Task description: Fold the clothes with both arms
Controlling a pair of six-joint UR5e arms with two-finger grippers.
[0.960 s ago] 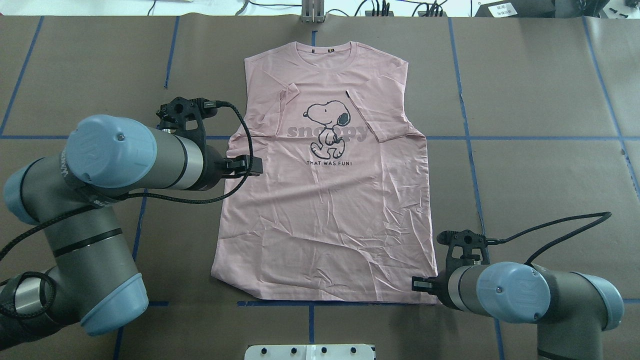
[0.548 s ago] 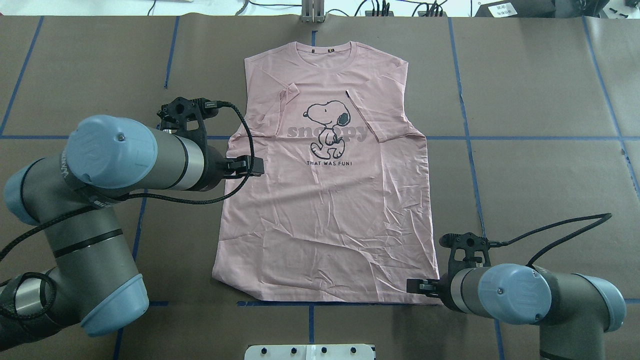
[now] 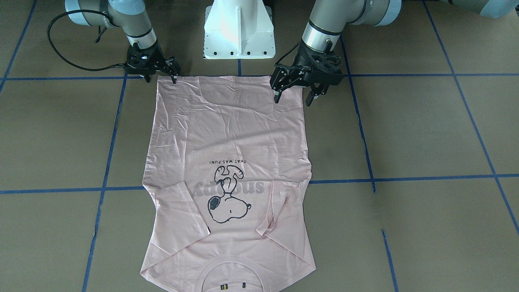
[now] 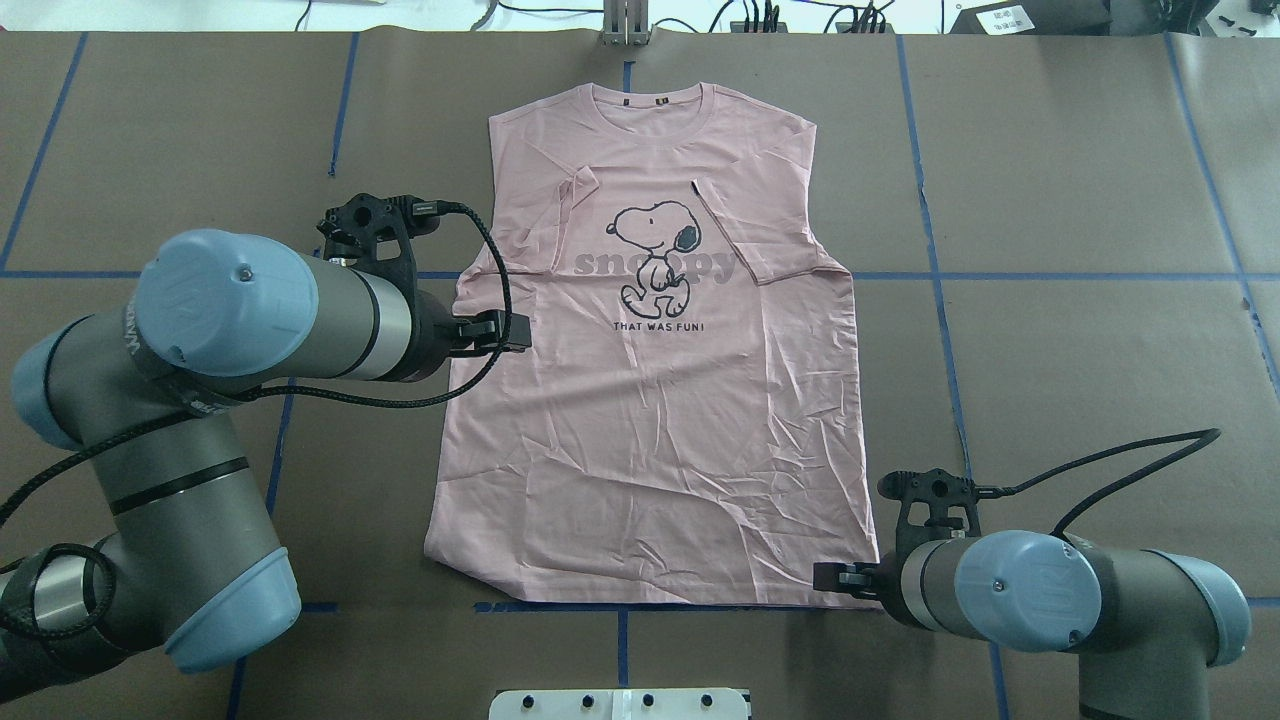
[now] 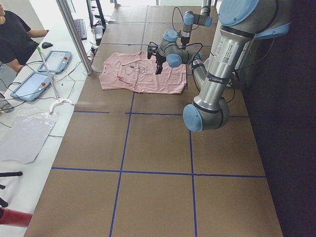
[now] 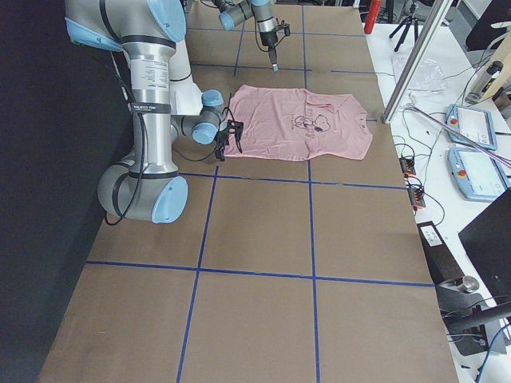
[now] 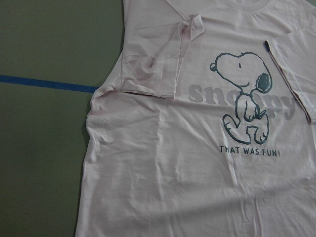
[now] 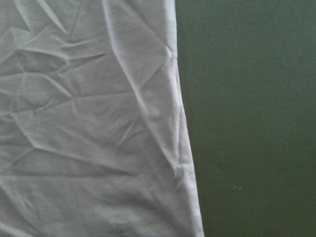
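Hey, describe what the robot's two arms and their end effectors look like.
The left arm and right arm are grey-and-silver tubes with light blue round joint caps. The left end effector and right end effector are black and two-fingered, each with a black braided cable looping off the wrist.

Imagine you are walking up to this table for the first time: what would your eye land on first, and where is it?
The pale pink T-shirt lies flat in the middle of the brown table, its dark cartoon dog print face up and both sleeves folded inward. The left gripper hangs open above the shirt's left side, while the right gripper sits low at the hem's right corner.
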